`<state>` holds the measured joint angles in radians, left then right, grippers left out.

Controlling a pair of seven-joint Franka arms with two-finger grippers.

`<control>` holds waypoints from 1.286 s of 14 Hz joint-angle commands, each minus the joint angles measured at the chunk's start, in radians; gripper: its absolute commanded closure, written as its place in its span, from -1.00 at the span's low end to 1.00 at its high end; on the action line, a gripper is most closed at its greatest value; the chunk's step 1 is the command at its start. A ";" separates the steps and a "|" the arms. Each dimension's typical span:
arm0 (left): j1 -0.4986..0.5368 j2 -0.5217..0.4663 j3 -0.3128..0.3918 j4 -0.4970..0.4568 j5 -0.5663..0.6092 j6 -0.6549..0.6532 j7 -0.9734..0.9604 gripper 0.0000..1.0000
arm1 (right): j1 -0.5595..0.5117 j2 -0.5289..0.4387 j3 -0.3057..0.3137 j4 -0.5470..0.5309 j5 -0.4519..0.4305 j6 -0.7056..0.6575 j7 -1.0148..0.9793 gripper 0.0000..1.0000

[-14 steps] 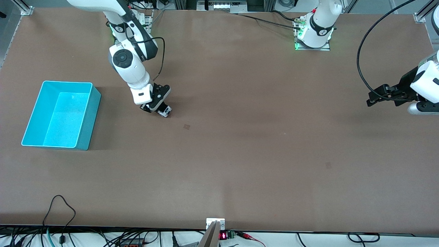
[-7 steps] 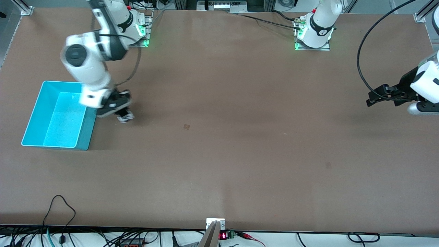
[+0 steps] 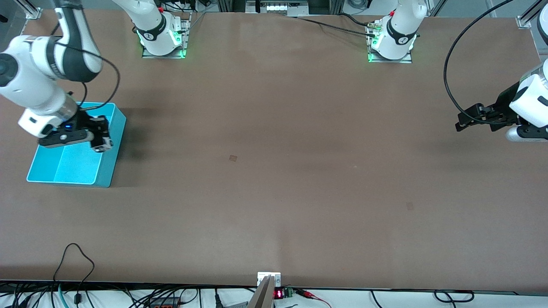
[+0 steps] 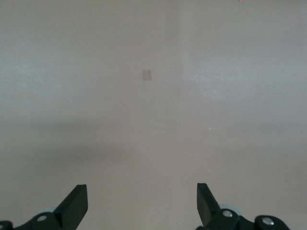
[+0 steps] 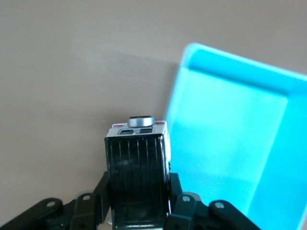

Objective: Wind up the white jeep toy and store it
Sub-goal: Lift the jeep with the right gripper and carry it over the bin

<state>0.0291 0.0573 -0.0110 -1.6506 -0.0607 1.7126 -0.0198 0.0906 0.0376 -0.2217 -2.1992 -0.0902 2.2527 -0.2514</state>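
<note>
1. The small boxy white jeep toy with a black ribbed roof (image 5: 139, 177) is up in the air over the turquoise plastic bin's (image 3: 109, 171) edge, presumably for dropping in.
2. The right hand (image 3: 99, 139) pinches the jeep by its sides.
3. The left hand (image 4: 141, 206) waits, spread and holding nothing, over the bare brown desk (image 3: 274, 192).

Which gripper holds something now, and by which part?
The right gripper holds the white jeep toy by its sides, over the turquoise bin's edge. The left gripper holds nothing.
</note>
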 commanded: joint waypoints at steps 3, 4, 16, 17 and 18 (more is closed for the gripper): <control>-0.011 -0.011 0.011 0.006 0.010 -0.024 -0.003 -1.00 | 0.003 0.070 -0.149 0.015 0.018 0.017 0.018 1.00; -0.011 -0.011 0.011 0.006 0.010 -0.024 -0.002 -1.00 | 0.003 0.088 -0.163 0.015 0.030 0.034 0.018 0.99; -0.032 -0.008 0.042 0.008 0.010 -0.018 0.006 -1.00 | -0.043 0.338 -0.177 0.007 0.098 0.280 0.015 0.86; -0.032 -0.008 0.033 0.008 0.010 -0.018 0.006 -1.00 | -0.043 0.356 -0.174 0.006 0.115 0.291 0.012 0.84; -0.032 -0.010 0.026 0.008 0.010 -0.021 0.006 -1.00 | -0.043 0.366 -0.174 0.006 0.119 0.294 0.012 0.79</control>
<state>-0.0047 0.0568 0.0303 -1.6503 -0.0607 1.7082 -0.0182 0.0562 0.3758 -0.4057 -2.2014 0.0047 2.5264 -0.2393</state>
